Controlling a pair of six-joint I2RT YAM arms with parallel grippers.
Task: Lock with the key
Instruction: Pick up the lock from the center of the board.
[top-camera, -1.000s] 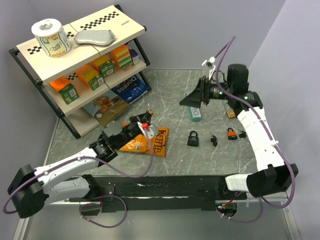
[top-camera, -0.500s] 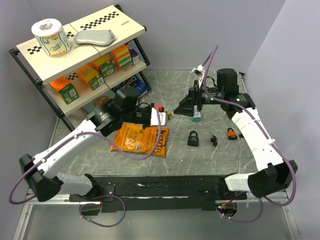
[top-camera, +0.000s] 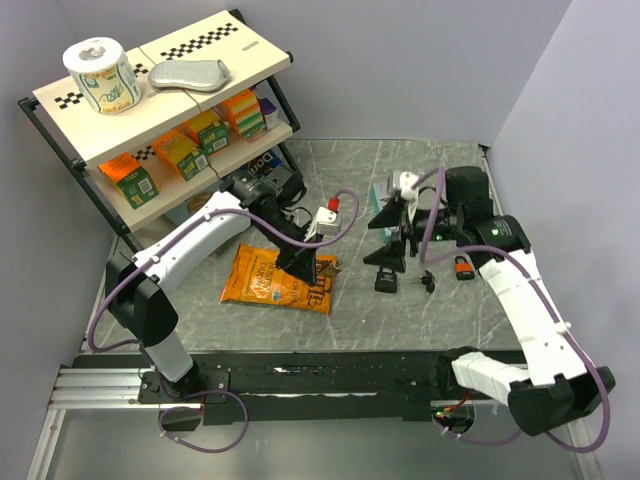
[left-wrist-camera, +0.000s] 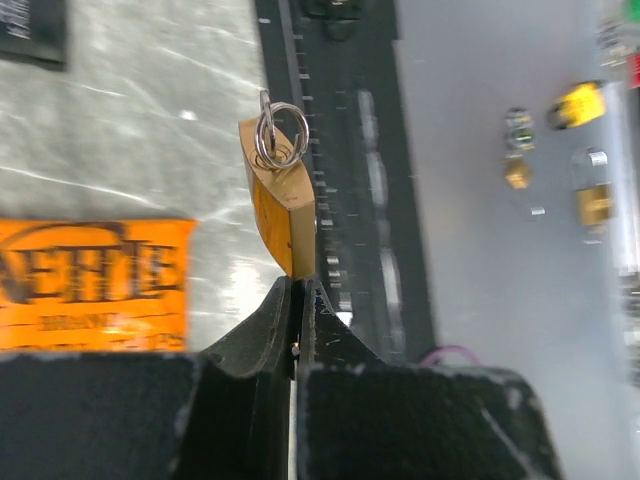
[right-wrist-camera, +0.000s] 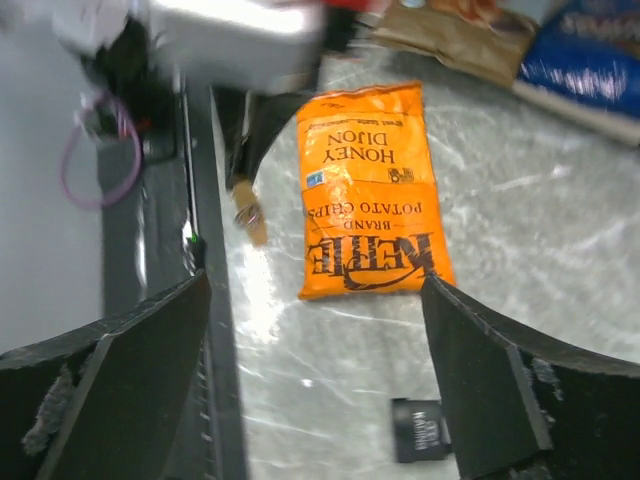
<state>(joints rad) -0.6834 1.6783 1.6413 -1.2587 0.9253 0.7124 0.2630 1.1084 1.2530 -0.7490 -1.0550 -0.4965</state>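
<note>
Two padlocks lie on the desk (top-camera: 340, 170): a black padlock (top-camera: 386, 281) and, at its 3 o'clock, an orange padlock (top-camera: 464, 266). The left fingers (left-wrist-camera: 250, 340) are clamped on a brass padlock (left-wrist-camera: 280, 215) with a key ring (left-wrist-camera: 280, 135) at its far end, by the 3 o'clock end of the chip bag (top-camera: 280, 282). The right fingers (right-wrist-camera: 130, 370) are spread wide, gripping nothing, with the black padlock at their 6 o'clock.

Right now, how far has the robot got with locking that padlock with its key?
Done: the brass padlock is off the table, pinched in the left gripper, with a key ring at its far end. In hand: the right gripper hangs open and empty nearby. Left: grasping and turning the key. Whether the lock is shut cannot be seen.
</note>
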